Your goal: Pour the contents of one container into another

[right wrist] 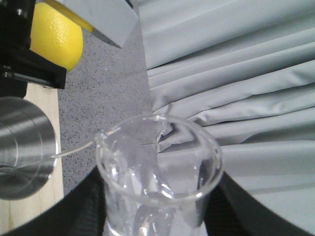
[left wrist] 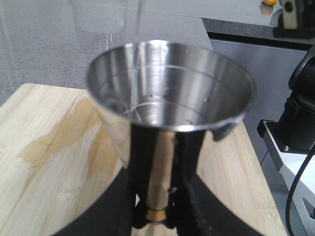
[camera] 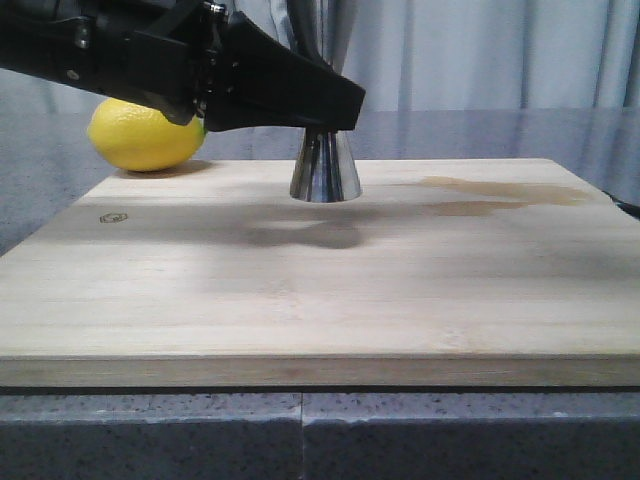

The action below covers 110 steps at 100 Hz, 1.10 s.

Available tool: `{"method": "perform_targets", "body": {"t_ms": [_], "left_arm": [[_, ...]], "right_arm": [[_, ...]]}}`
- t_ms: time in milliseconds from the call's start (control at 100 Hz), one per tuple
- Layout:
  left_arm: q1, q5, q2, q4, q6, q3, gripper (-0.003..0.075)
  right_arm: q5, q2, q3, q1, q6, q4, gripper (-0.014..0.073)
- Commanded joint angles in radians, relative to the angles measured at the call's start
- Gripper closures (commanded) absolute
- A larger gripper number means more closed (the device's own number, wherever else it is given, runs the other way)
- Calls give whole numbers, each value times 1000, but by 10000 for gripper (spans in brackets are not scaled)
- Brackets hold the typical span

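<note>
The steel jigger (camera: 325, 170) is held above the wooden board (camera: 300, 300), its upper cone in view above my left gripper. My left gripper (camera: 325, 125) is shut on the jigger's narrow waist, and both fingers (left wrist: 197, 206) press beside the gold band (left wrist: 156, 214). The jigger's open cup (left wrist: 170, 93) holds a little liquid at the bottom. The clear glass beaker (right wrist: 157, 172) is tilted, with my right gripper (right wrist: 160, 214) shut around its body. A thin stream (right wrist: 74, 149) leaves its lip towards the jigger (right wrist: 24, 157). The beaker (left wrist: 101, 19) hangs just above the cup.
A yellow lemon (camera: 145, 135) lies at the board's far left corner, beside my left arm. A wet stain (camera: 500, 190) marks the board's far right part. Grey stone counter (camera: 300, 430) surrounds the board, and a curtain (right wrist: 236, 73) hangs behind.
</note>
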Motion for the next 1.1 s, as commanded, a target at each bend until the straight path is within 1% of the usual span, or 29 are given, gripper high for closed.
{"method": "perform_targets", "body": {"t_ms": [0,520,1090], "left_arm": [[-10,103,-51,-71,-12,-29,734],[-10,103,-51,-71,-12,-29,734],[-10,103,-51,-71,-12,-29,734]], "right_arm": [[-40,-31,-39,9,-7,-38,429],[-34,-31,-39,21,-7,-50,429],[-32,-31,-39,21,-7,-101,429]]}}
